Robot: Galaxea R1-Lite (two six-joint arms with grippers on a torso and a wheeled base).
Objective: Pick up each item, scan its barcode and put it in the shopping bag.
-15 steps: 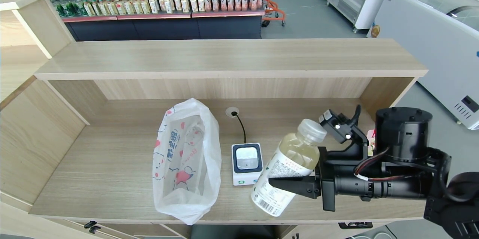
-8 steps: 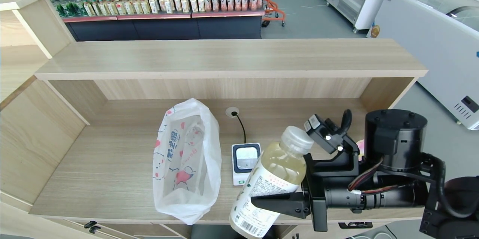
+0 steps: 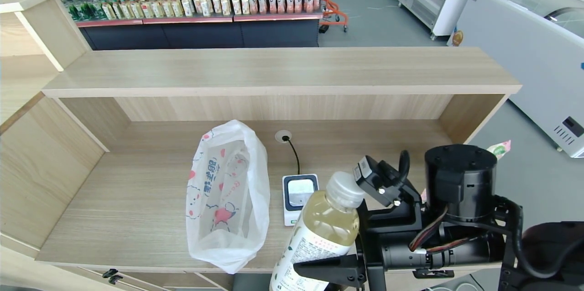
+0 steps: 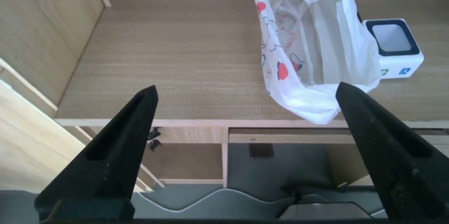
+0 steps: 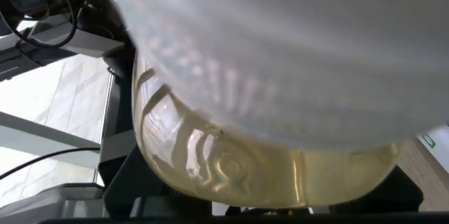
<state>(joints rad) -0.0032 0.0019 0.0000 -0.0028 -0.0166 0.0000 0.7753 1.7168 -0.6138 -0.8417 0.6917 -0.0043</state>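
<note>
A clear bottle (image 3: 321, 234) of pale yellow drink with a white cap and white label hangs tilted over the counter's front edge, cap toward the scanner. My right gripper (image 3: 326, 268) is shut on the bottle's labelled body; in the right wrist view the bottle (image 5: 273, 112) is pressed up close. The white barcode scanner (image 3: 299, 197) sits mid-counter, partly behind the bottle, and appears again as the scanner (image 4: 396, 41) in the left wrist view. The white shopping bag (image 3: 226, 195) with red prints lies open to its left. My left gripper (image 4: 245, 147) is open, held off the counter's front edge.
The wooden counter (image 3: 137, 190) has a raised back shelf (image 3: 273, 72) and side walls. A black cable (image 3: 294, 154) runs from the scanner to a grommet. A small pink-and-green packet (image 3: 499, 148) peeks out behind my right arm. Store shelves and freezers stand beyond.
My right gripper has carried the bottle left and toward the front edge, lower in the head view, so it now overlaps the scanner's front corner. Bag and scanner have not moved.
</note>
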